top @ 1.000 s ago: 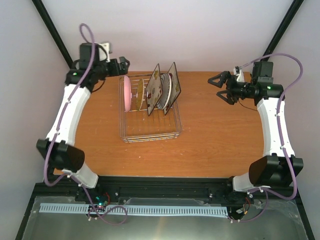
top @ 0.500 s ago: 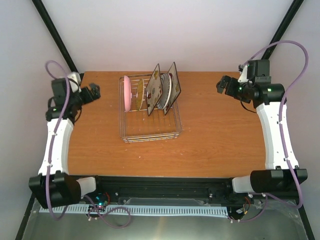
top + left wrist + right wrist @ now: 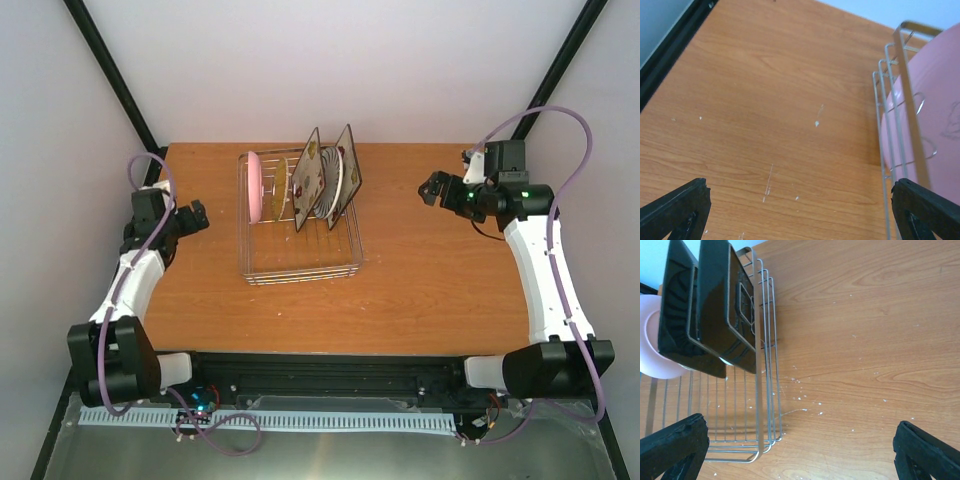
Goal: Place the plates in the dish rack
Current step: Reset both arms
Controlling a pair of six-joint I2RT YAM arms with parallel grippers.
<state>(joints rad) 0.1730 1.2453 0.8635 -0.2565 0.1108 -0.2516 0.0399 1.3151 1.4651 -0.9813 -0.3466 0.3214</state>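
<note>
The silver wire dish rack (image 3: 300, 270) stands at the back middle of the table. Five plates stand upright in it: the round pink plate (image 3: 254, 186), the round tan woven plate (image 3: 281, 188), the square floral plate, the round white plate and the square striped plate (image 3: 345, 176). My left gripper (image 3: 195, 215) is open and empty, left of the rack. Its wrist view shows the pink plate (image 3: 935, 115) behind the rack's wires (image 3: 888, 125). My right gripper (image 3: 432, 188) is open and empty, right of the rack. Its wrist view shows the rack (image 3: 759, 390) and the dark back of a square plate (image 3: 727, 305).
The wooden table (image 3: 440, 280) is bordered by black frame posts at the back corners and a black rail along the near edge. Purple cables loop above both arms. White specks mark the wood by the rack's corner (image 3: 800, 397).
My left arm has swung from behind the rack's back left corner out to the left and nearer. My right gripper has shifted slightly left and down. The plates have not moved.
</note>
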